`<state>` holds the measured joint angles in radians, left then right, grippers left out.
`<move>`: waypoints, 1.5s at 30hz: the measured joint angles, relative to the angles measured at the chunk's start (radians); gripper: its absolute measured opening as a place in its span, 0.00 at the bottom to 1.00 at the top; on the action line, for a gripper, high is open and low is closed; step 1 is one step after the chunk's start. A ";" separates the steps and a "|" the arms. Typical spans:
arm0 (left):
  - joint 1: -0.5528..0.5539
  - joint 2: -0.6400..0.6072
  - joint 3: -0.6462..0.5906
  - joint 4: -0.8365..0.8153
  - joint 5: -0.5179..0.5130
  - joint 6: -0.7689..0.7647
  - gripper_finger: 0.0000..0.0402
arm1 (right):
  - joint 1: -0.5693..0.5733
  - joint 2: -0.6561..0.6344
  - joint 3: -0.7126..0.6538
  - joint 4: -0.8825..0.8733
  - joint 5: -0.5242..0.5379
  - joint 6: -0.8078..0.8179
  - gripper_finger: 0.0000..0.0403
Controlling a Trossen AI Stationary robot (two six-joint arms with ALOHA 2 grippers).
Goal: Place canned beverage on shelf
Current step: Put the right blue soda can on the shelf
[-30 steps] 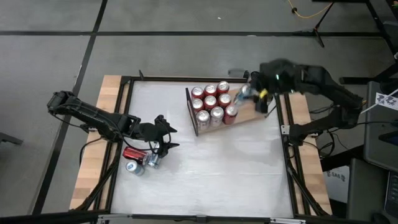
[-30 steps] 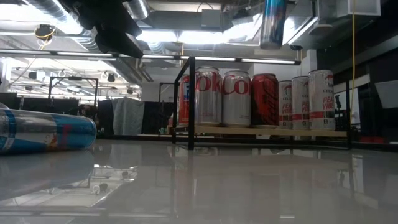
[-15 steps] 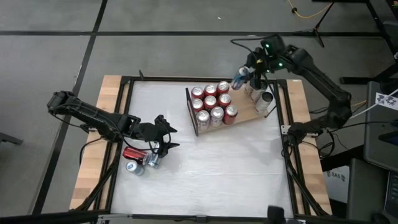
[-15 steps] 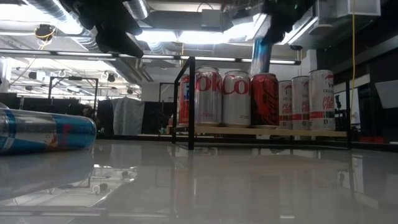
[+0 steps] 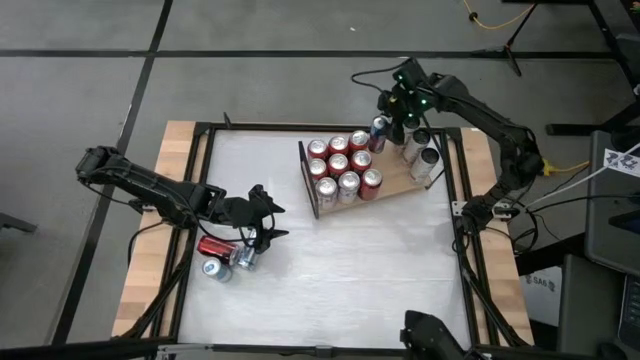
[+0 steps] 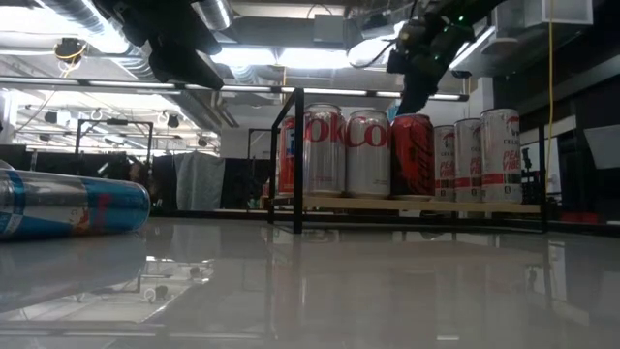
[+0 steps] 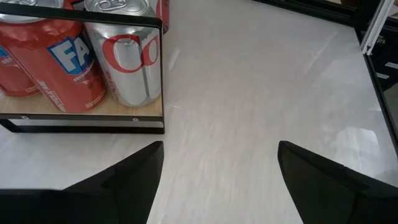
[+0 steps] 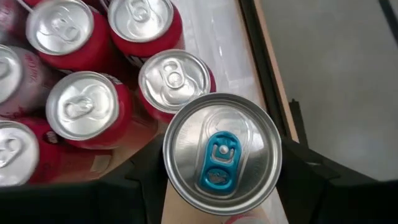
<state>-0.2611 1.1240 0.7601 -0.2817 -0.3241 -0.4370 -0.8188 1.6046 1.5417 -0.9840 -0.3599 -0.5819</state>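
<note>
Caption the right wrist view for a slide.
Right gripper holds a blue-tabbed can above red cans on the shelf.

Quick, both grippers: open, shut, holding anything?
Left gripper: jaws open, empty, above the table.
Right gripper: jaws shut on the blue-tab can, beside the cans on the shelf.

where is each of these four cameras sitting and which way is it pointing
High: overhead, looking straight down at the table, both arms, shelf.
Low: at tabletop height, level across to the shelf; arms enter from above.
Left wrist: faces the shelf's railed end past open fingers.
Right wrist: looks down on the blue-tab can it grips.
Shared: the shelf cans show in all four.
</note>
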 joint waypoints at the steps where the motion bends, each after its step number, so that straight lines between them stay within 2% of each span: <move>1: 0.000 0.000 0.000 0.000 0.000 0.000 0.76 | 0.000 0.006 0.000 0.000 0.000 0.000 0.55; 11: 0.000 0.000 0.000 0.000 0.000 0.000 0.76 | 0.000 0.018 -0.007 0.034 0.000 -0.001 0.55; 22: 0.000 0.000 0.000 0.000 0.000 0.000 0.76 | 0.001 0.010 -0.202 0.185 -0.001 0.007 0.55; 32: 0.000 0.000 0.000 0.000 0.000 0.000 0.76 | 0.001 0.014 -0.207 0.242 0.005 -0.001 0.55; 45: 0.000 0.000 0.000 0.000 -0.005 0.002 0.76 | 0.001 0.016 -0.208 0.213 0.005 -0.002 0.63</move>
<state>-0.2612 1.1240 0.7601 -0.2821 -0.3294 -0.4348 -0.8177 1.6203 1.3337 -0.7706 -0.3553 -0.5835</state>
